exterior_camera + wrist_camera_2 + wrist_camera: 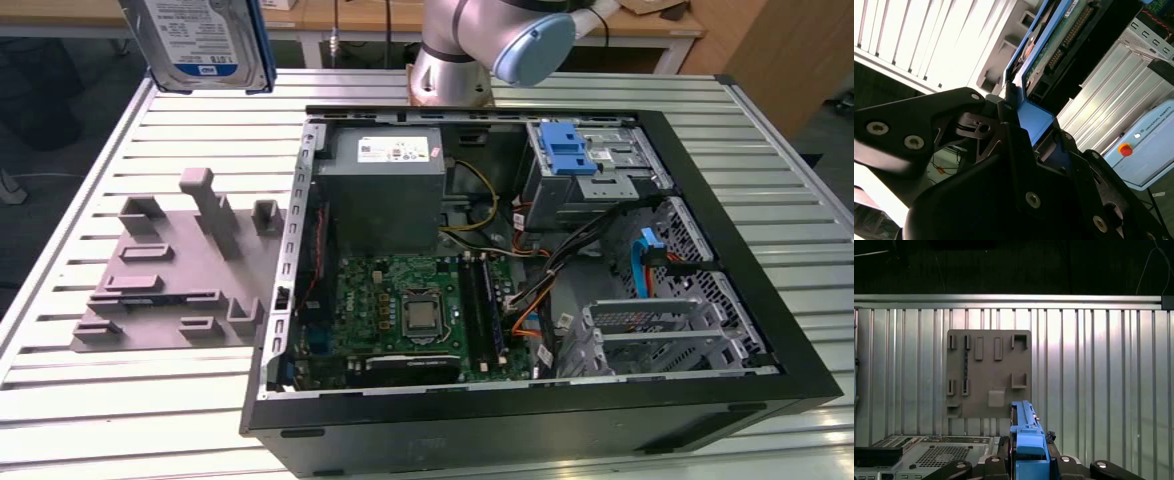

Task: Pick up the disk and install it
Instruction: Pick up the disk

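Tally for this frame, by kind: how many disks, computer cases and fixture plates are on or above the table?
disk: 1
open computer case: 1
grey fixture plate: 1
Total: 3

Robotics lab: slatted metal bench [134, 420], opened computer [534, 425].

disk [200, 40]: smooth blue plastic frame (paper label) | table [80, 400]: ribbed bare metal | fixture [167, 265]: matt grey

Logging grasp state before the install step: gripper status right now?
Gripper: shut on the flat silver disk with white-and-blue label and blue plastic carrier frame, held up above the slatted metal table.
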You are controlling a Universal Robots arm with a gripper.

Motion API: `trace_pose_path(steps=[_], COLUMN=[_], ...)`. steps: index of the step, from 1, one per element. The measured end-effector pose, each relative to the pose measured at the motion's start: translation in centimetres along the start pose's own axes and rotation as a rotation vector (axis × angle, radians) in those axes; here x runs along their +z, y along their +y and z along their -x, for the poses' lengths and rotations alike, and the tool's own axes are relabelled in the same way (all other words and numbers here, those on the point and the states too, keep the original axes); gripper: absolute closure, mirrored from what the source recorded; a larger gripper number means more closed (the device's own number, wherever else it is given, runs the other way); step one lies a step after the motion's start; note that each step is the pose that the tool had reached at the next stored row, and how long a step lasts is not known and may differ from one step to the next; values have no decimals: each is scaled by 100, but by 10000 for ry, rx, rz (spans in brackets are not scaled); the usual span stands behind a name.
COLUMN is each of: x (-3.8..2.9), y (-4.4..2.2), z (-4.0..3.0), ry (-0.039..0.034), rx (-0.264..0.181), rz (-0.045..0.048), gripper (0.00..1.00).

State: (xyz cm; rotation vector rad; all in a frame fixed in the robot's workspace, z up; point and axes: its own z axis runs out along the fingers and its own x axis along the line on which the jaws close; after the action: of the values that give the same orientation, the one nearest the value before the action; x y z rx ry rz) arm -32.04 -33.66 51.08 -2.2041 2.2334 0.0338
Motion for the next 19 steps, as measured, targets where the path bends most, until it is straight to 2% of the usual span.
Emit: trace_pose_path(steps=[19], x=[-1], y=[-137], z=[2], ry=[0], rx=[0], rz=[0], gripper=[64])
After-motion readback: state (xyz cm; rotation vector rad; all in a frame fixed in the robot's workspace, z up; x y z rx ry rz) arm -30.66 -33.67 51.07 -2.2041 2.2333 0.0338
